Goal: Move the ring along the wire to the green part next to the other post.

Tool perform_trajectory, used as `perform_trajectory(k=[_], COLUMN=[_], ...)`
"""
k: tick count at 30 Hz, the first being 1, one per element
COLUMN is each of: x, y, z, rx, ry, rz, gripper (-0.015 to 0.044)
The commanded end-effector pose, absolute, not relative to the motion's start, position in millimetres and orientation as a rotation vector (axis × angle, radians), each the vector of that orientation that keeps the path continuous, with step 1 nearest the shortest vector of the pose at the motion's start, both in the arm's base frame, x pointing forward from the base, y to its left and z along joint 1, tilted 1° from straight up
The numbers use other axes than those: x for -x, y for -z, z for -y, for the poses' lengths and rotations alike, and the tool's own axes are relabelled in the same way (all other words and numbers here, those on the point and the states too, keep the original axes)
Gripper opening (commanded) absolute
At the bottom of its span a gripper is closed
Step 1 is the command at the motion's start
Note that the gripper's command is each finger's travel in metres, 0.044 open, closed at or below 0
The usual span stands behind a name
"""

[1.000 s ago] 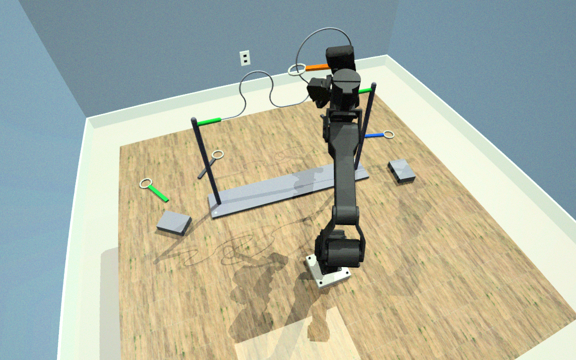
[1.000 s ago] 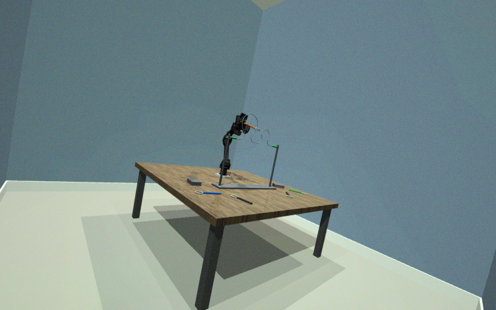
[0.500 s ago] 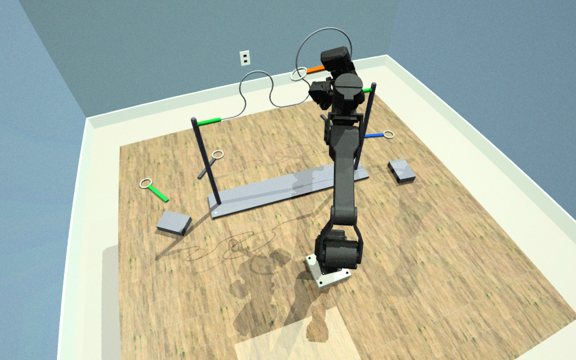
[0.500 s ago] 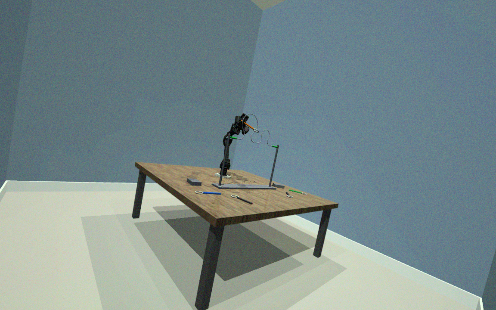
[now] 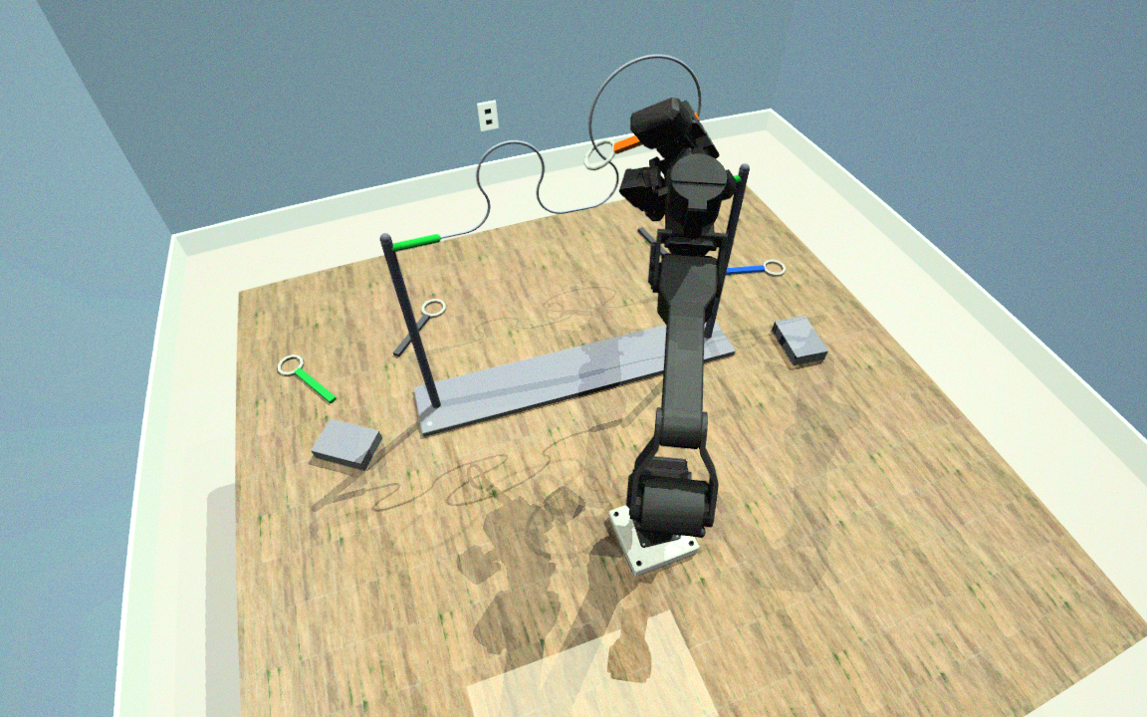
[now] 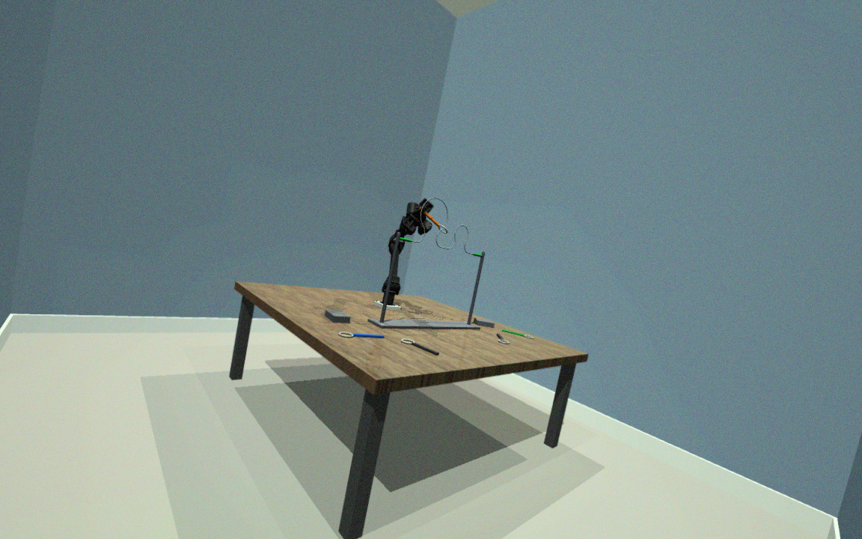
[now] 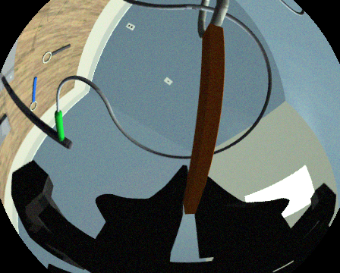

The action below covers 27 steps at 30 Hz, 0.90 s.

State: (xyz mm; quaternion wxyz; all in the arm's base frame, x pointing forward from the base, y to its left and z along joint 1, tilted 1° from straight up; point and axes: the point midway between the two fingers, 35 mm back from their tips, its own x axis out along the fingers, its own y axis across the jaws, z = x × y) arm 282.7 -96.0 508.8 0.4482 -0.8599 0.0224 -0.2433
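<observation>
My gripper (image 6: 424, 212) (image 7: 188, 169) is shut on the orange handle (image 5: 626, 143) (image 6: 433, 220) (image 7: 212, 87); its fingers are hidden behind the arm in the top view. The pale ring (image 5: 587, 162) (image 7: 220, 14) is around the thin grey wire (image 5: 656, 56) (image 7: 269, 80), at the lower left of the large loop. I cannot tell whether they touch. The handle slants up from the ring to the gripper and crosses in front of the loop in the wrist view. One green part (image 5: 417, 241) is at the left post (image 5: 411, 323); the other (image 5: 737, 179) (image 7: 59, 125) is at the right post (image 5: 732, 240).
The posts stand on a grey base plate (image 5: 488, 387). Grey blocks (image 5: 345, 441) (image 5: 799, 337) lie beyond its ends. Loose ring tools with green (image 5: 315, 384), blue (image 5: 745, 269) and dark (image 5: 411, 334) handles lie on the table. Left of the ring, the wire dips and rises into a smaller hump.
</observation>
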Motion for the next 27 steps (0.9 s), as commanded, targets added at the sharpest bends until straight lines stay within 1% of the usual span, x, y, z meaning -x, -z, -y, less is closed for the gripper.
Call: perform_trajectory(k=[1,14,27], x=[-281,-282,-284], y=[-510,-504,-482], z=[96,102,119], rx=[2.169,2.207,2.075], ry=[0.618,0.631,0.598], rz=[-0.04,-0.028,-0.074], gripper=[-0.015,-0.015,-0.015])
